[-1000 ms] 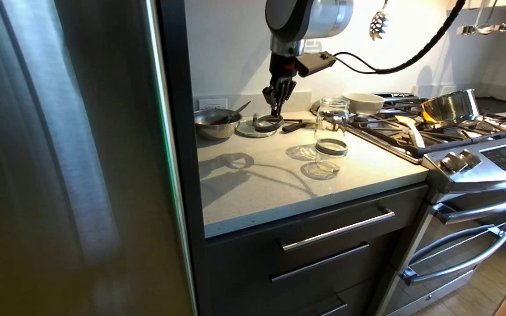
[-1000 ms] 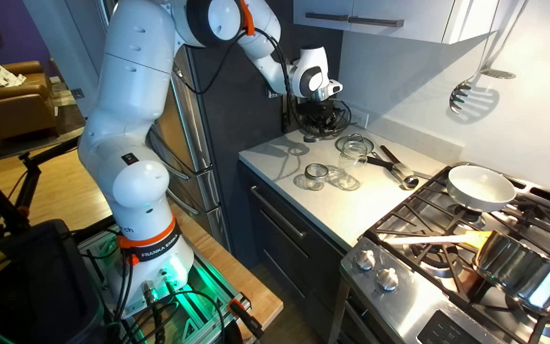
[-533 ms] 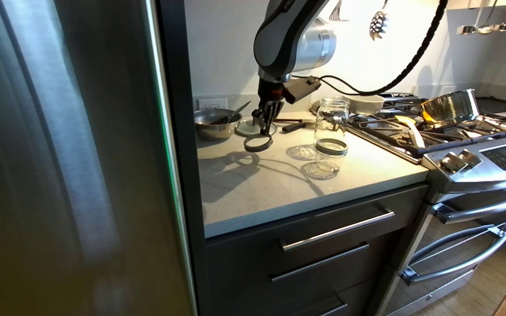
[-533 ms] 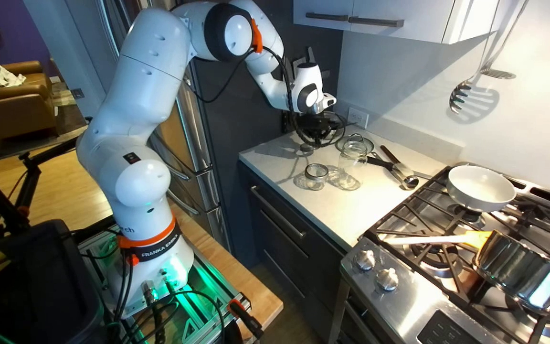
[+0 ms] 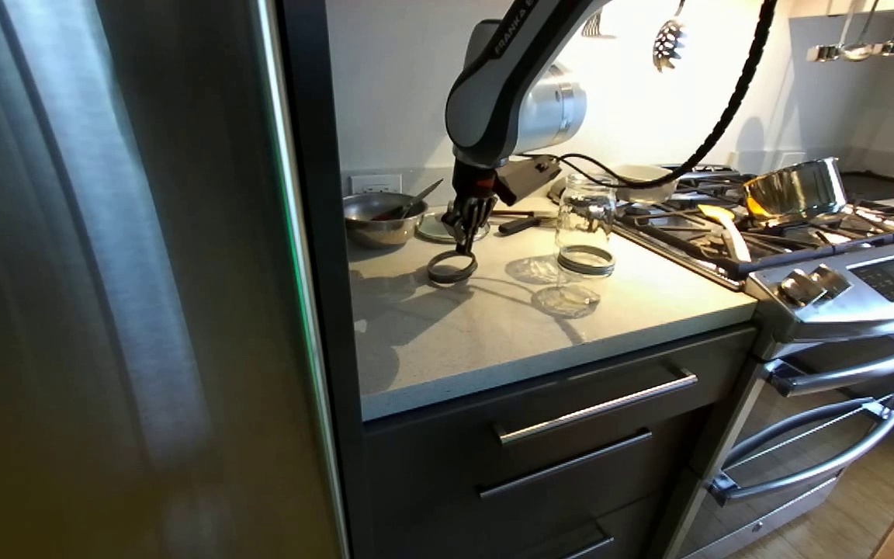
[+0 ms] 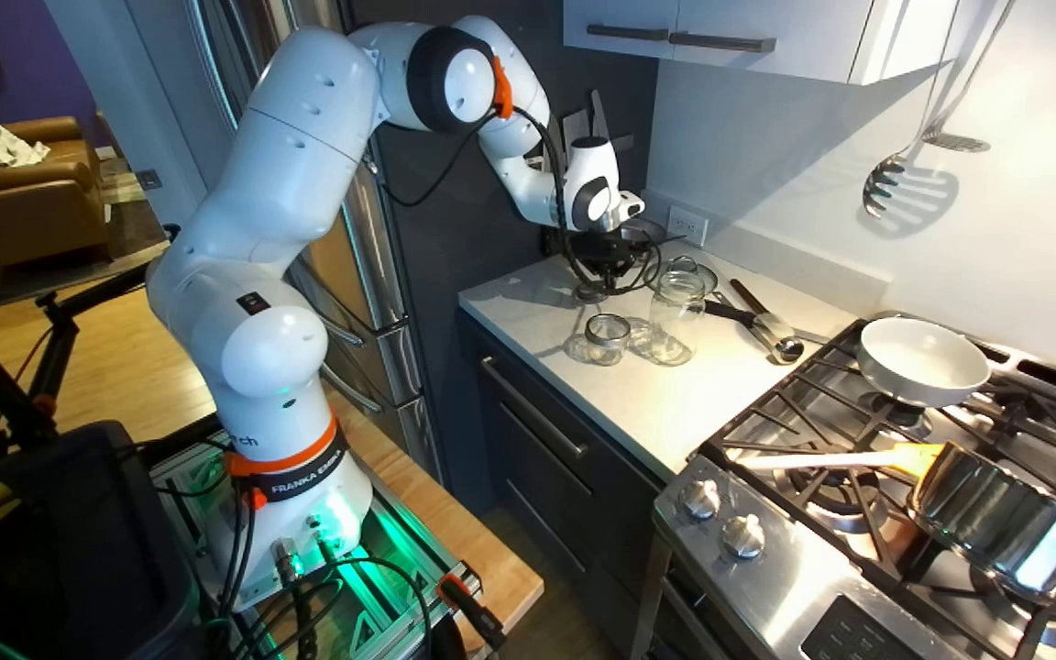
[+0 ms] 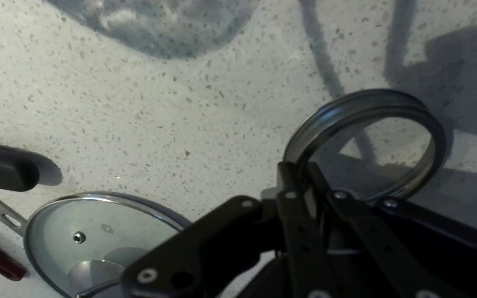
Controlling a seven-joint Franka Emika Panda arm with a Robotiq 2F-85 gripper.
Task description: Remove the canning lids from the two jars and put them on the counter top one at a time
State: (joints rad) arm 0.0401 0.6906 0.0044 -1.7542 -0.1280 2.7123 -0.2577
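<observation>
a tall steel fridge [image 5: 144, 279] fills the left side in an exterior view. right of it, toward the far side of the pale worktop [image 5: 478, 334], sits a metal bowl [image 5: 385, 231] with a grey handle [image 5: 422, 196] leaning out of it to the right. close by, on the bowl's right, lies a clear glass pan lid [image 5: 433, 229].

a little further right and nearer, the robot arm [image 5: 493, 97] reaches down. its fingers [image 7: 295, 215] are clenched on one side of a dark lid ring [image 7: 329, 119], pinching the band between their tips. in the wrist view the worktop shows through the ring's middle; the ring is very low, and whether it touches the surface i cannot tell.

toward the far side, right of the glass lid, lies a black handle [image 5: 521, 225]. next come a tall jar [image 5: 587, 206] of clear glass, upright, and, nearer the front edge, a small jar [image 6: 607, 348], also upright, with the second ring [image 5: 585, 269] around its mouth.

the stove [image 5: 819, 314] takes up the right. a white bowl [image 6: 899, 378] stands at its far left; nearer and further right lies a pale-handled utensil [image 5: 734, 233], and right of that a steel pan [image 5: 796, 194] rests tilted.
</observation>
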